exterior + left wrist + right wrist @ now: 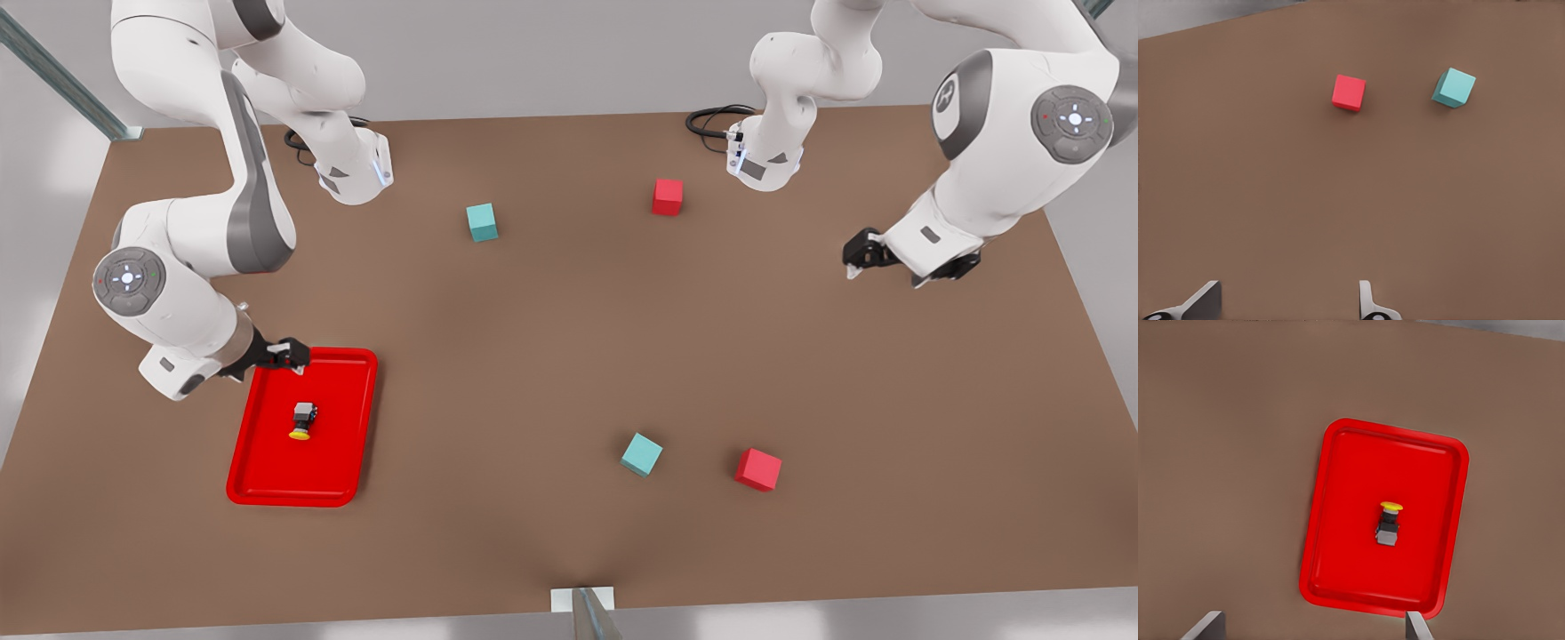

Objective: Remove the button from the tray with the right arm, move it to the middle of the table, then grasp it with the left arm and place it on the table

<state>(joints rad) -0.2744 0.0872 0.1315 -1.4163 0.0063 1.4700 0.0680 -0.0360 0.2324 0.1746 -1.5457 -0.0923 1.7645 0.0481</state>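
The right hand [283, 354], on the arm at the front view's left, hangs over the far end of the tray [351, 462], its two fingers [1205, 628] spread wide apart and holding nothing. The button [303, 420] lies on its side near the middle of the tray, apart from the hand, its yellow disc end pointing away from the hand and its grey-and-black body toward it. The red tray sits on the bench [533, 356] near the front view's lower left. The left hand [880, 267], on the arm at the front view's right, hovers above bare bench with fingers [1201, 303] also parted and empty. A teal cube [641, 454] and a red cube [757, 469] sit close together on the near side of the bench. Another teal cube [482, 222] and red cube [668, 197] sit farther back, well apart from each other.
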